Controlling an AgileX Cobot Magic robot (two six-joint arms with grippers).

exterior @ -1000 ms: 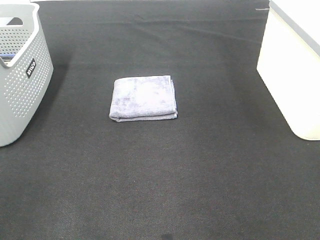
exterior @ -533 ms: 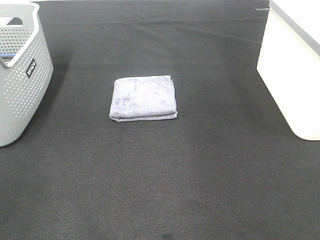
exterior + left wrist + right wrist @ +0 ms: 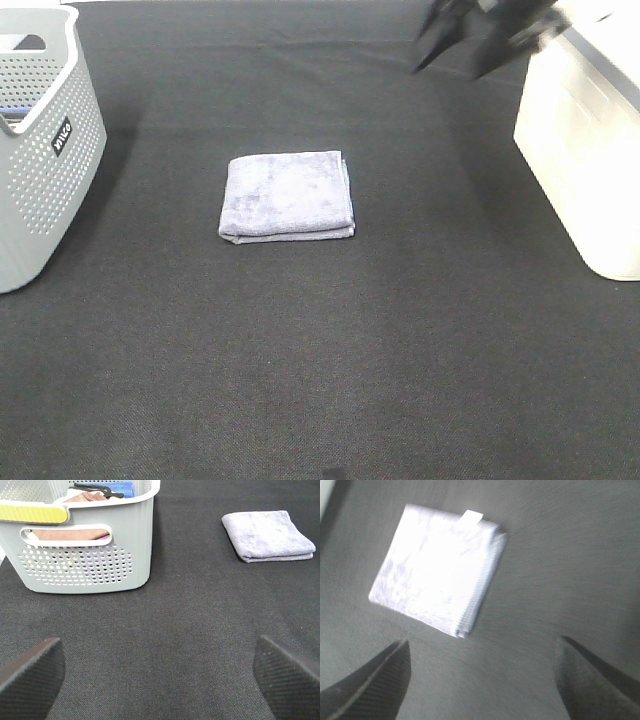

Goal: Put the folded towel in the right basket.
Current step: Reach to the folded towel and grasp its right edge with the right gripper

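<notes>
Movement: my right gripper (image 3: pixel 447 70) (jaws spread, empty) has just swung in toward the folded towel (image 3: pixel 288 195), so pickup begins.

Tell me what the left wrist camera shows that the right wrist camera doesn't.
Only the left wrist view shows the grey perforated basket, holding a brown cloth and a blue cloth, and the left gripper, jaws wide apart. Only the right wrist view shows the white tag on the folded towel, and the right gripper, also open. Both show that towel lying flat on the black mat, touched by neither gripper.
</notes>
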